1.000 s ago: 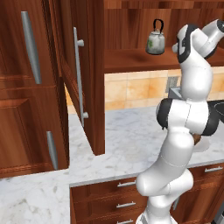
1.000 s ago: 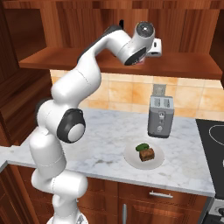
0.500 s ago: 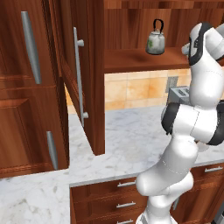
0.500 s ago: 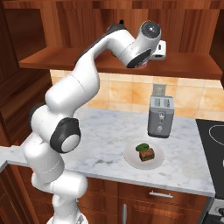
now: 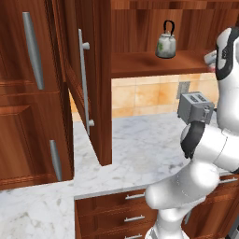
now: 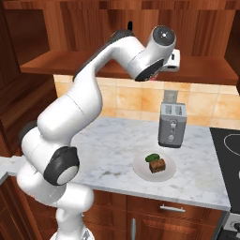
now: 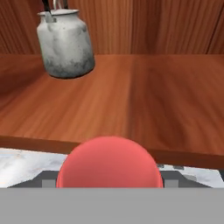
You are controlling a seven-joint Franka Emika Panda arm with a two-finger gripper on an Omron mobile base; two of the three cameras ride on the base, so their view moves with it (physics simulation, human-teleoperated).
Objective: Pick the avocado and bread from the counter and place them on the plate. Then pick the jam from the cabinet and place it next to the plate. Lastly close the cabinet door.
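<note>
Already the avocado (image 6: 152, 158) and bread (image 6: 158, 165) sit plated below the end effector (image 7: 109, 181), which clamps the jam (image 7: 109, 164); placing it and closing the cabinet door (image 5: 88, 84) remain.

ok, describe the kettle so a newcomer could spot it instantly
Find the open reddish-brown wall cabinet above the marble counter. On its wooden shelf stands the kettle: a small grey-green, mottled pot with a black looped handle. Its nearest neighbour is the red, round-topped jam at the shelf's front edge, which has no handle.
</note>
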